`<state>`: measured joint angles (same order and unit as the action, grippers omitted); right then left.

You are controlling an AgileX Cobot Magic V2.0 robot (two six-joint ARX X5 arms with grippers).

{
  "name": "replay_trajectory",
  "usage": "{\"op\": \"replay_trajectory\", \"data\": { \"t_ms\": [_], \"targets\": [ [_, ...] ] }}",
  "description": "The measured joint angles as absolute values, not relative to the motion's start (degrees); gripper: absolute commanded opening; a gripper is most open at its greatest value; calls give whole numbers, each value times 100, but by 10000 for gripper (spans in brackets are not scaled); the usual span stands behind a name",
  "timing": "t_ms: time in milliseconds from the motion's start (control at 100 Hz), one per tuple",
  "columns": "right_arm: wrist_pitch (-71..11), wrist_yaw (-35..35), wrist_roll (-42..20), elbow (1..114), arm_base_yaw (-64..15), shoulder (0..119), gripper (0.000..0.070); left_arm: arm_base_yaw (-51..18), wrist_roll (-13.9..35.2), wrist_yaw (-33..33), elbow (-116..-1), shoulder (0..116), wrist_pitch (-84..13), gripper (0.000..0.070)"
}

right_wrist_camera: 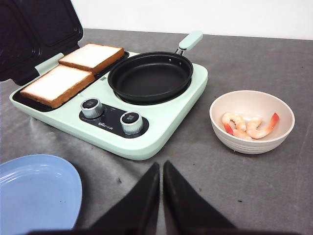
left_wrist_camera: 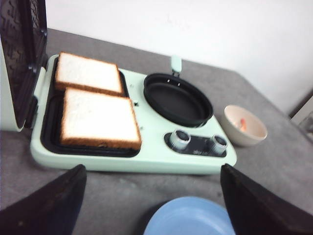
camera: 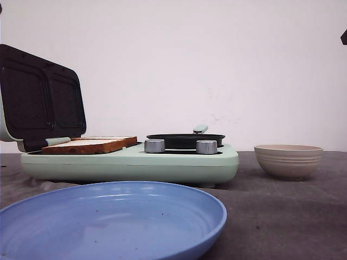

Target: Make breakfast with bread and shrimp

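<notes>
Lid's flipped up on the left so both slices of bread (right_wrist_camera: 73, 73) sit toasting in the breakfast maker (right_wrist_camera: 161, 132). Empty pan (right_wrist_camera: 150, 76) waits mid-right, shrimp (right_wrist_camera: 249, 126) sit in the bowl (right_wrist_camera: 252, 147) far right. Blue plate (camera: 108, 227) sits near for serving. Left gripper (left_wrist_camera: 151, 205) spread wide, right gripper (right_wrist_camera: 161, 196) pinched closed, both empty.

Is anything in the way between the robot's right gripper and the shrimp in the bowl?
Nothing visible is. In the right wrist view, the right gripper is shut above bare table, and the shrimp lie uncovered in the open beige bowl. The breakfast maker sits off to the side, not between them.
</notes>
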<state>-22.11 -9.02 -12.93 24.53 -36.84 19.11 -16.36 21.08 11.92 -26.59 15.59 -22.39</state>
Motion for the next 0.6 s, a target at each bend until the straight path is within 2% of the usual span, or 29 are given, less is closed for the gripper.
{"op": "replay_trajectory", "data": {
  "t_ms": [240,480,600],
  "targets": [
    [-2307,-899,-1293,2453,-3684,1911,3,-1533,2615,1192,-3109,1927,-2169,486],
    [-2329,-895,-1293,2453,-3684,1911,3,-1085,2716,1221,-3813,2762,-2202,486],
    [-2329,-895,-1293,2453,-3684,1911,3,-775,2775,1520,-4209,3221,-2200,486]
  ]
}}
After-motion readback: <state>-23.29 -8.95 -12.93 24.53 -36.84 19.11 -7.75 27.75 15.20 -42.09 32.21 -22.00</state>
